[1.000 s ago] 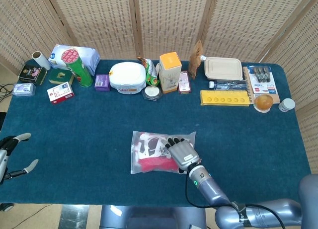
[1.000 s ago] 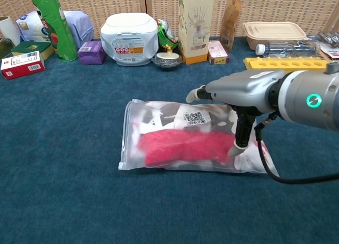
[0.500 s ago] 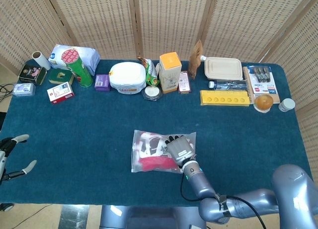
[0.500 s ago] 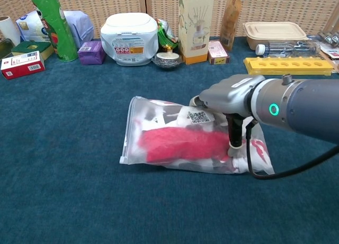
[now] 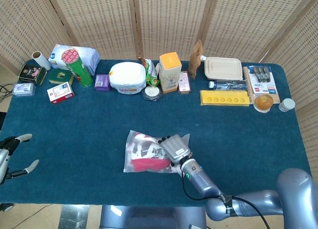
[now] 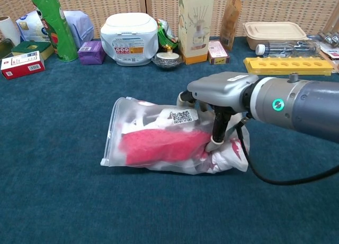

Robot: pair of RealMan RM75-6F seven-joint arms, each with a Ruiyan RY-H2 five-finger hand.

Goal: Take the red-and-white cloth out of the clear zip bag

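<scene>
Right now you are pressing your right hand (image 6: pixel 214 104), fingers curled down gripping the clear zip bag (image 6: pixel 143 122) mid-table, pinning it while the red-and-white cloth (image 6: pixel 159 147) is sitting inside, left hand (image 5: pixel 12 154) idling open.

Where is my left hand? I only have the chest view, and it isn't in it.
Observer: The left hand is at the far left of the table, near the front edge and well apart from the clear zip bag.
Operator: Is it holding anything?
Observer: No. Its fingers are apart, with nothing in them.
Operator: What is past the right side of my picture?
Observer: A small white jar stands by the table's right edge.
</scene>
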